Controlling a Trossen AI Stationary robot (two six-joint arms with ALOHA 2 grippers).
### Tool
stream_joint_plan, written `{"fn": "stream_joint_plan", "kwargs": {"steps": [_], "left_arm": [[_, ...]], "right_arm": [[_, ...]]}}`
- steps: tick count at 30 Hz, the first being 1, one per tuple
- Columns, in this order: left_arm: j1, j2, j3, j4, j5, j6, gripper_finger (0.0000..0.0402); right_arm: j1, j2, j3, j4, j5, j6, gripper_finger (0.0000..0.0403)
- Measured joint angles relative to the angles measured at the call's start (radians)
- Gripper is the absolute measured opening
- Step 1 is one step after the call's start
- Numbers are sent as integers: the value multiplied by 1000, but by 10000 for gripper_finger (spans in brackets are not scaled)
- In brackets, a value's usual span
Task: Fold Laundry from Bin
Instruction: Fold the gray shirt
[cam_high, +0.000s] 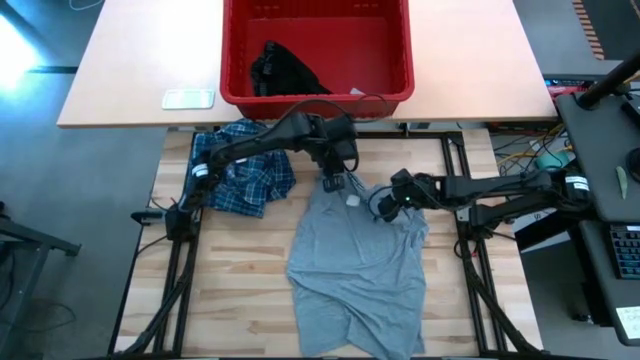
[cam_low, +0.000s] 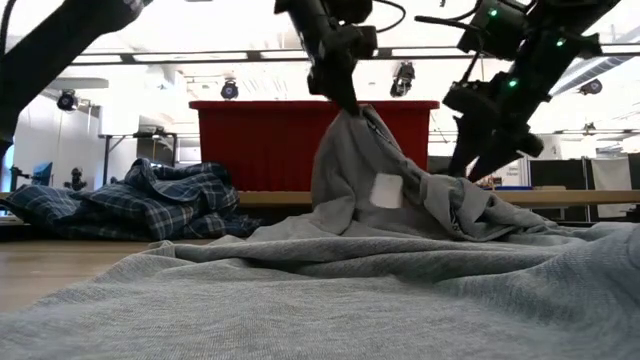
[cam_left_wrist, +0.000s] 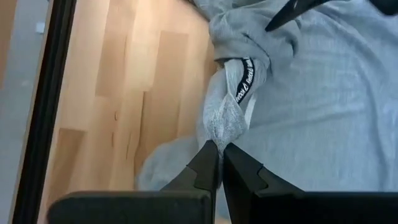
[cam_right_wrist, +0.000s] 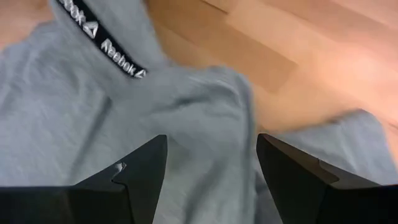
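The left tool (cam_high: 334, 180) pinches the collar of the grey T-shirt (cam_high: 360, 270) and holds it raised off the desk (cam_high: 230, 300), its fingers (cam_left_wrist: 208, 165) pressed together on a bunched fold of neckline cloth. The right tool (cam_high: 385, 205) hovers just right of that grip, jaws spread and empty above the shirt's shoulder. The T-shirt lies mid-desk, its long axis running from the lifted collar at the far end towards the hem at the near edge. The coming move appears to turn on the right tool taking hold: the slack shoulder fabric lies directly below it and slightly to its left, nearer to it than to the left arm. A second grip there would let the pair stretch the collar edge flat, left to right. The plaid shirt (cam_high: 245, 170) sits crumpled on the far left of the desk, apart from the T-shirt. The black garment (cam_high: 280, 72) waits in the red bin (cam_high: 318, 100) beyond the far edge.
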Motion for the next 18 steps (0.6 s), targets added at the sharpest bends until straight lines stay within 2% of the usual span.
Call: {"fn": "stream_joint_plan", "kwargs": {"steps": [5,8,12,15,18], "left_arm": [[0,-46,-15,-97,-46,-9,0],[1,-84,-71,-123,-49,-20,0],[0,-185,-233,-69,-53,-58,0],[-3,-277,-400,35,-52,-114,0],[-31,-376,-567,158,-54,-163,0]], "right_arm": [[-1,98,0,44,-22,-73,242],[2,159,-6,12,-78,-105,242],[2,187,-7,-192,-104,-70,242],[11,121,-2,-315,-119,-27,242],[49,9,6,-261,-127,-89,242]]}}
